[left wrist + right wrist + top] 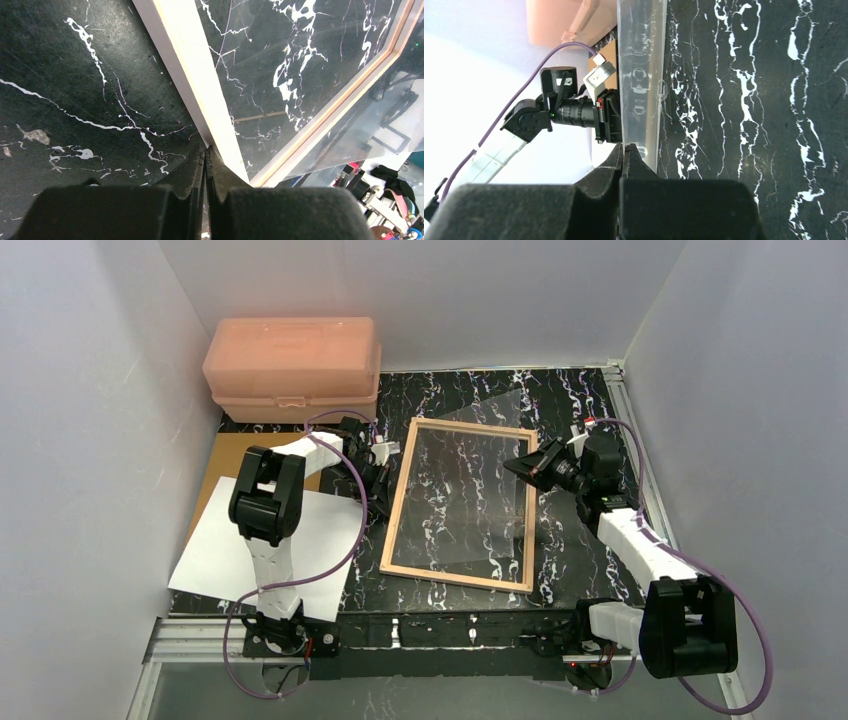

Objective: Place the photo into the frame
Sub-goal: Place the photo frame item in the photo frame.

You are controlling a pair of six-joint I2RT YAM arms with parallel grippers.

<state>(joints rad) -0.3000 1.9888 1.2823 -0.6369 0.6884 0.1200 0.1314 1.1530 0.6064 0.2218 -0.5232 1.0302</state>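
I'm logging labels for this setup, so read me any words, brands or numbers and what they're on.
None can be read. The pink box, the frame, the face-down photo and the brown board show no print; any marking on the arms is too small to tell.

The large rectangular frame (pixel 398 502) shows bare light tan wood, smooth and matt, around a clear glossy pane (pixel 460 500) that carries pale reflections. The black table top with white veining (pixel 570 570) looks marble-patterned, faintly scuffed, with a dull sheen. The pink lidded box (pixel 290 365) is translucent plastic, softly shiny. The flat brown board (pixel 228 452) looks like matt fibreboard, and the white rectangular photo print (pixel 215 555) like plain matt paper. The left gripper (pixel 205 148) and right gripper (pixel 625 147) have matt black, finely grained plastic fingers
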